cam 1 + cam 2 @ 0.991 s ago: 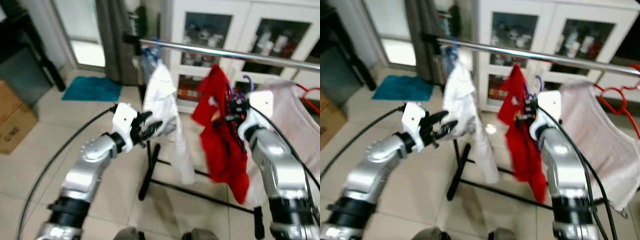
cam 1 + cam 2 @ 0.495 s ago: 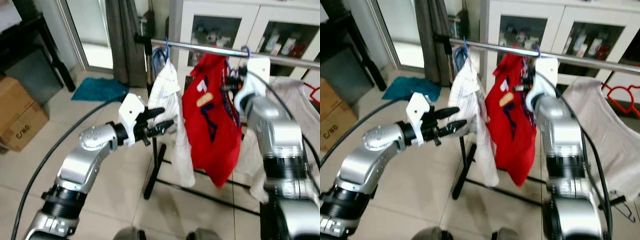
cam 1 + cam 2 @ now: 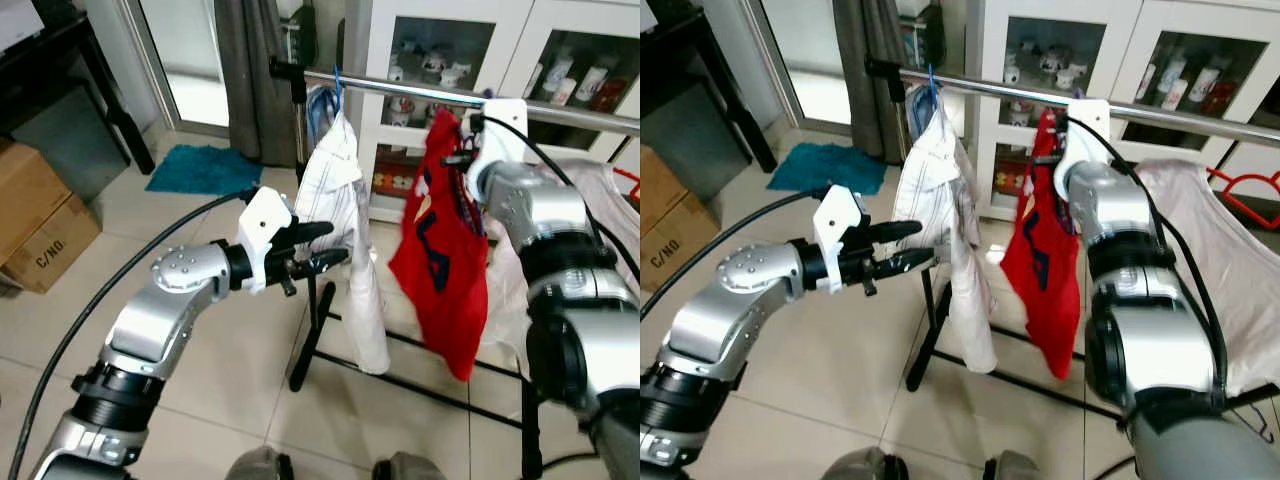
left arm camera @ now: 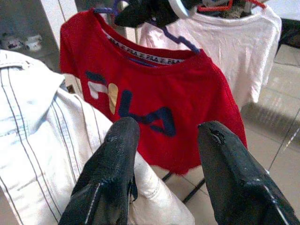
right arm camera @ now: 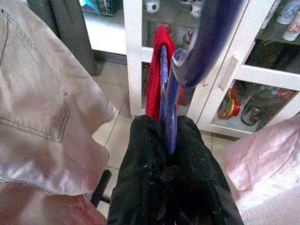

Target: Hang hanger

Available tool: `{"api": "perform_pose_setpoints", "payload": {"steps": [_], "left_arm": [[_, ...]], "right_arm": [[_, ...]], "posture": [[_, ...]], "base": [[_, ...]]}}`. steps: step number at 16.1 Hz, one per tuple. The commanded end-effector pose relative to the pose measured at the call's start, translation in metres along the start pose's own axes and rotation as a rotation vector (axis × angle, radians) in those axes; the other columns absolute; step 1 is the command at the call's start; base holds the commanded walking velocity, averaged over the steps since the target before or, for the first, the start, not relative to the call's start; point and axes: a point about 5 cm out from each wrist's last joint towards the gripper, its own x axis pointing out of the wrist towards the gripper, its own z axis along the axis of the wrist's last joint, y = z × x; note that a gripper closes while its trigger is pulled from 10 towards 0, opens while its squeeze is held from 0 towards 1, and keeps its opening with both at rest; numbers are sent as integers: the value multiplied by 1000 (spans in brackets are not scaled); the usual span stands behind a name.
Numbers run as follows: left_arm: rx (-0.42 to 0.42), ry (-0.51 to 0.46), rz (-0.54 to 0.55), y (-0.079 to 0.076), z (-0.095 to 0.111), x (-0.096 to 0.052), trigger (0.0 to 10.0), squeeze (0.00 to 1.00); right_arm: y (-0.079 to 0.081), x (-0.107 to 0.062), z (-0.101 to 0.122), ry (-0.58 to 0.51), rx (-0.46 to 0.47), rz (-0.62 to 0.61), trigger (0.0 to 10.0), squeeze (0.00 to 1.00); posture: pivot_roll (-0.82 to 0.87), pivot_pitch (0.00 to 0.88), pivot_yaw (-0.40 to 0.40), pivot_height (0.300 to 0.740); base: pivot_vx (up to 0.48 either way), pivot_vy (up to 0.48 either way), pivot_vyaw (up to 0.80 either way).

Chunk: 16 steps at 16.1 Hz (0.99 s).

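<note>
The metal rail [image 3: 560, 108] of the clothes rack runs just above the right gripper [image 5: 169, 149], and the red T-shirt [image 3: 445, 250] hangs narrower and edge-on now, where half a second ago it faced the camera more broadly. The right gripper stays clamped on the purple hanger [image 5: 171, 101] carrying that shirt, its hook close under the rail. On the left gripper's [image 3: 322, 246] side hangs a white striped shirt [image 3: 340, 215], beside its upper finger; a pale pink shirt [image 3: 1210, 260] hangs beyond the right gripper. The left gripper holds its fingers [image 4: 112, 173] apart, empty, as before. Open tiled floor [image 3: 200, 300] lies below both.
</note>
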Motion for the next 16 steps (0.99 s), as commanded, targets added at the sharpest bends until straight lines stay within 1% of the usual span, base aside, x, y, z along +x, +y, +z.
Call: {"api": "perform_pose_setpoints", "payload": {"steps": [1,4,5,6,7,8,10,11,12,13,14,15,16], "left_arm": [[16,5,-18,-3,3,-1,10000,0],[10,17,-18,-3,1,-3,10000,0],[5,20,-16,-3,0,-2,10000,0],[-1,23,-7,-3,-1,-1,10000,0],[-19,12,35,-1,-3,1,10000,0],[-35,10,86,3,-6,3,10000,0],[-58,7,151,8,-10,5,10000,0],[-67,-9,197,12,-10,6,10000,0],[-76,-20,219,13,-11,7,10000,0],[-128,-51,257,15,-11,8,10000,0],[-162,-55,316,17,-13,8,10000,0],[-162,-53,333,17,-14,8,10000,0],[-144,-61,383,17,-15,8,10000,0]], "right_arm": [[1,2,0,14,-20,4,10000,0],[6,4,-5,58,-28,44,10000,0],[6,4,-8,66,-22,58,10000,757],[4,4,-9,47,-1,80,10000,1000],[4,2,-3,-30,-5,132,10000,1000],[1,0,0,-81,-5,164,10000,1000],[-6,-7,2,-139,17,199,10000,1000],[-9,-14,0,-160,28,227,10000,1000],[-9,-17,-2,-175,39,255,10000,1000],[-10,-29,-7,-194,63,296,10000,1000],[-9,-44,-12,-240,73,338,10000,1000],[-9,-50,-14,-251,71,353,10000,1000],[-15,-68,-19,-310,35,311,10000,1000]], "posture": [[-47,0,60,740],[-40,0,50,740],[-46,0,51,740],[-46,0,51,740],[-49,0,54,740],[-56,0,59,740],[-67,0,68,740],[-74,0,73,740],[-90,0,86,740],[-107,0,103,740],[-111,0,107,740],[-115,0,111,740],[-116,0,107,740]], "base": [[0,0,0],[0,0,0],[0,0,0],[0,0,0],[0,0,0],[0,0,0],[0,0,0],[0,0,0],[0,0,0],[0,0,0],[0,0,0],[0,0,0],[0,0,0]]}}
